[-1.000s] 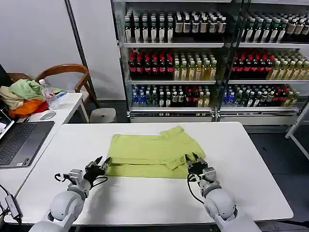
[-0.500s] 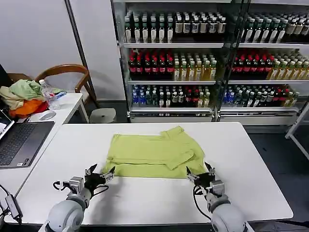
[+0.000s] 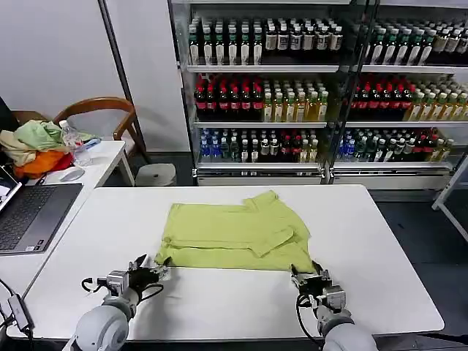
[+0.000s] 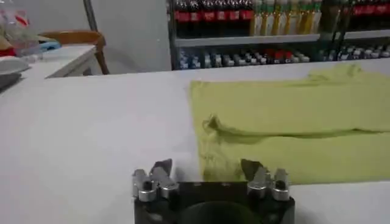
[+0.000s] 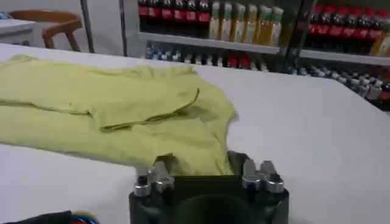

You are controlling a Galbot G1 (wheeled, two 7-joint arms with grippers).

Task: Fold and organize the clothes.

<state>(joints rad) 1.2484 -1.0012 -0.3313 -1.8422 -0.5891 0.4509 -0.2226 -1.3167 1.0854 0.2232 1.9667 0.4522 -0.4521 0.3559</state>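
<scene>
The lime yellow-green T-shirt (image 3: 234,238) lies flat on the white table (image 3: 380,241), folded in on itself, with a sleeve flap on top towards the right. My left gripper (image 3: 150,269) hovers low at the shirt's near left corner, closed on the cloth. In the left wrist view the shirt (image 4: 292,122) starts at the left gripper (image 4: 207,167). My right gripper (image 3: 311,276) sits at the near right corner, also closed on the cloth. The right wrist view has the shirt's (image 5: 122,103) corner at the right gripper (image 5: 200,163).
A side table (image 3: 102,157) at the left carries a laptop (image 3: 29,216), a mouse, a water bottle (image 3: 73,142) and a heap of garments (image 3: 36,146). A wooden chair (image 3: 102,110) and a stool (image 3: 155,174) stand behind. Drink shelves (image 3: 292,95) line the back.
Both grippers have closed on the shirt's near hem corners. The shirt stays folded where it lay.
</scene>
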